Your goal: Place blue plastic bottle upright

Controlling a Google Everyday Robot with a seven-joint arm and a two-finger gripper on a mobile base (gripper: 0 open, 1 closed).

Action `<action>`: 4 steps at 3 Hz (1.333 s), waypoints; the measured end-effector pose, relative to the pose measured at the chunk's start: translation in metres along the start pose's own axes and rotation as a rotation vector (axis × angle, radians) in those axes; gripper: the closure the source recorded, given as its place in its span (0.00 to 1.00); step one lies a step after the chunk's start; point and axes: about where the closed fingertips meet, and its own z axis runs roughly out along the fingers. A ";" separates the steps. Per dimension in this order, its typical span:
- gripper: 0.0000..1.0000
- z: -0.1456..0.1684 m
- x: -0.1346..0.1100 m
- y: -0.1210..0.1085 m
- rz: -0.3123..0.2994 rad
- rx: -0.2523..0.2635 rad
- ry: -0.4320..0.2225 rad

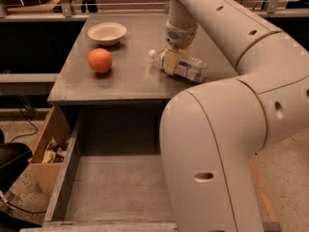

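Progress looks early: clear plastic water bottle point(191, 67), white-capped and blue-labelled, lies sideways on the grey counter point(129, 81) directly beneath the gripper point(172, 62); the fingers have just closed around it. Uprighting remains.

The blue plastic bottle point(191, 67), clear with a white screw cap and a pale blue-white label, lies on its side on the grey surface point(130, 83), cap to the left, base to the right; the pincer point(172, 62) sits over its cap-side half
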 end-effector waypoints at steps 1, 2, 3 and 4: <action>1.00 0.001 -0.002 -0.001 0.000 0.004 -0.005; 1.00 0.001 -0.002 -0.001 0.000 0.004 -0.005; 1.00 0.001 -0.002 -0.001 0.000 0.004 -0.006; 1.00 -0.029 0.008 -0.015 0.003 0.013 -0.119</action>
